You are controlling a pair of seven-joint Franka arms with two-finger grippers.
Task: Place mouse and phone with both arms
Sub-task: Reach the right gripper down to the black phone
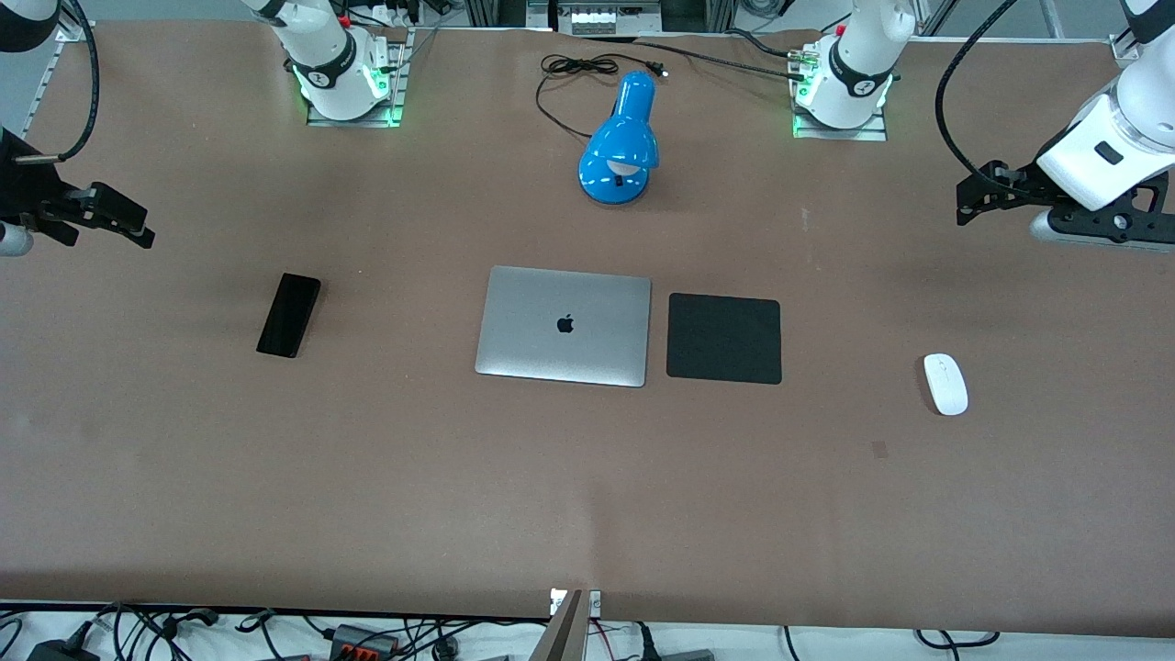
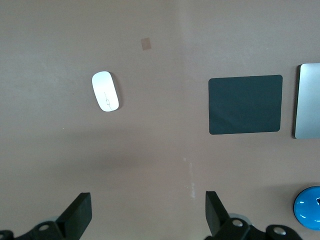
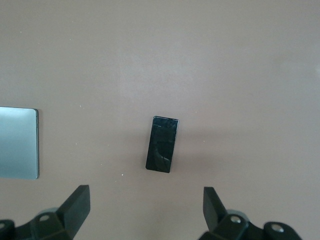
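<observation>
The brown surface [image 1: 587, 496] carries a closed silver laptop [image 1: 564, 325] at its centre, with a black mouse pad [image 1: 724, 338] just beside it toward the left arm's end. A blue desk lamp [image 1: 621, 142] stands farther from the front camera than the laptop, its cable trailing toward the bases.

**Task items.** The mouse [image 1: 945, 384] lies on the bare surface toward the left arm's end, well apart from the mouse pad and slightly nearer the front camera than it. The phone [image 1: 289, 314] lies flat, face up, toward the right arm's end, well apart from the laptop. Each item sits at the end served by one arm, so each arm can probably reach its own item without crossing the other.

**Pincers.** The left pincer [image 1: 975, 193] hangs over the left arm's end of the surface, released, its jaws spread wide and empty. The left wrist view shows the mouse [image 2: 105, 91] and the mouse pad [image 2: 245, 104] ahead of it. The right pincer [image 1: 115, 218] hangs over the right arm's end, likewise released and empty. The right wrist view shows the phone [image 3: 162, 144] lying between the two fingers [image 3: 75, 205] in line of sight, below them on the surface.

**Status.** Neither item is touched. Judged from the layout, the pad is the likely destination for the mouse; the phone's place is not marked.
</observation>
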